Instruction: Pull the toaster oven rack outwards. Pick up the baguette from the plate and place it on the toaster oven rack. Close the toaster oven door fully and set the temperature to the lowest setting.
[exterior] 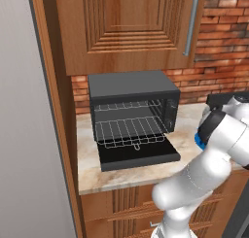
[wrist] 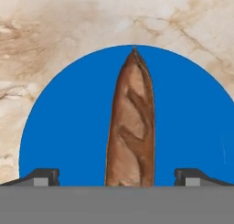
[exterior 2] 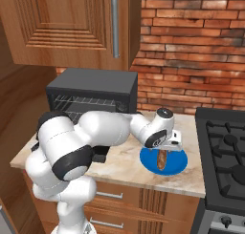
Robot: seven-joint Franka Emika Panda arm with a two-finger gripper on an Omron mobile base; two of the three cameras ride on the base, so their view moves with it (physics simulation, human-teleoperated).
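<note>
The brown baguette (wrist: 131, 127) lies on the round blue plate (wrist: 59, 127), right below my gripper (wrist: 118, 177). The gripper is open, one fingertip on each side of the loaf's near end and neither touching it. From the right base view, the gripper (exterior 2: 166, 149) hangs just above the baguette (exterior 2: 161, 160) on the plate (exterior 2: 176, 165). The dark grey toaster oven (exterior: 131, 86) stands to the left with its door (exterior: 141, 158) folded down flat. Its silver wire rack (exterior: 129, 131) is slid out over the door.
A black stove (exterior 2: 225, 152) sits at the counter's right end, close to the plate. A wooden wall cabinet (exterior 2: 72, 23) hangs over the oven, against a brick wall (exterior 2: 191, 47). The marble counter (exterior 2: 124, 164) ends just in front of the plate.
</note>
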